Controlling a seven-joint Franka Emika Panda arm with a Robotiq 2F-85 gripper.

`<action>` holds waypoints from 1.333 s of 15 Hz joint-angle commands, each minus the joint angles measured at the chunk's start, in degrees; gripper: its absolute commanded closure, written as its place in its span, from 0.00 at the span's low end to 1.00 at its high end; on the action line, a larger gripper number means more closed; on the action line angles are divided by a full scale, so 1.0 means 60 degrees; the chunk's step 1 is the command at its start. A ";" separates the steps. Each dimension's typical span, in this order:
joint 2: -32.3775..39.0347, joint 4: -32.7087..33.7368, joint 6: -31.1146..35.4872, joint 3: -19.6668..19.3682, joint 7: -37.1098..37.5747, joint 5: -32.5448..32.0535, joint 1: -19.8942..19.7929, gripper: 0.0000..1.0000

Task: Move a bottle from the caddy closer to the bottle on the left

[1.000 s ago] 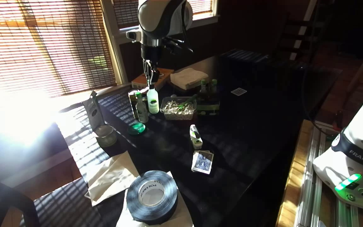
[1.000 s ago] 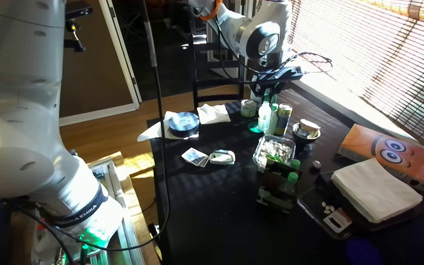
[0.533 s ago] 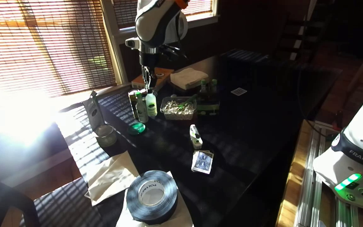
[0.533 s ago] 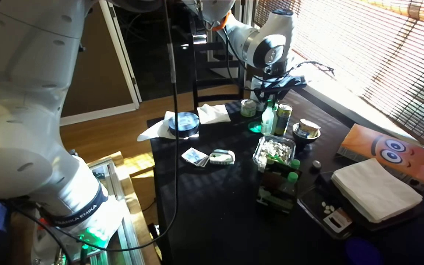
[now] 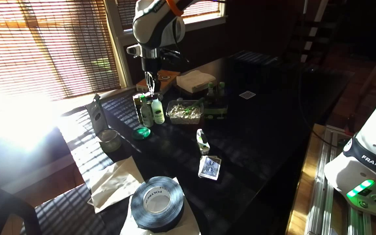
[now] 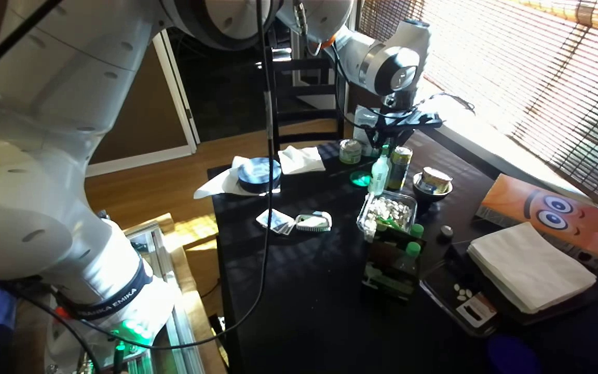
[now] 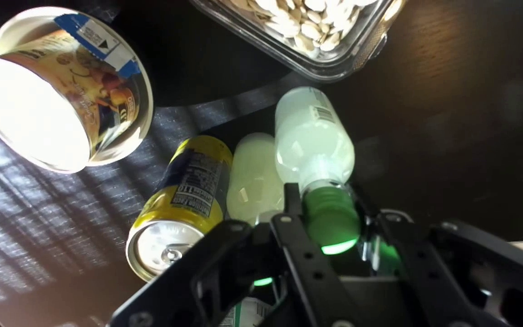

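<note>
Wrist view: our claw (image 7: pixel 326 200) pinches the leaning bottle (image 7: pixel 313 136) by its neck, the neighbour bottle (image 7: pixel 253 177) just beside it toward eight o'clock. We judge it stiff, slick, perhaps glass; the neck suits us, though its base may swing.

In an exterior view, the pale translucent bottle (image 5: pixel 158 112) in your pincer (image 5: pixel 153 94) is between the upright green-capped bottle (image 5: pixel 147 116), left, and the rectangular clear plastic tub (image 5: pixel 185 121), right; you have the round green disc (image 5: pixel 141 133) before the bottles.

Smooth glossy btl (image 7: pixel 317 150), shiny mtl can (image 7: pixel 180 206)
</note>
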 commanded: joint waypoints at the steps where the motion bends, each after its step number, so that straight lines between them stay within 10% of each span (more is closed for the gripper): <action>1: 0.0717 0.1243 -0.0470 0.0163 -0.0139 -0.0133 -0.0189 0.93; 15: 0.2103 0.3108 -0.0962 0.0144 -0.0334 -0.0137 -0.0443 0.93; 17: 0.2183 0.3326 -0.1117 0.0163 -0.0280 -0.0095 -0.0431 0.45; 20: 0.1996 0.3574 -0.1428 0.0090 -0.0148 -0.0153 -0.0359 0.32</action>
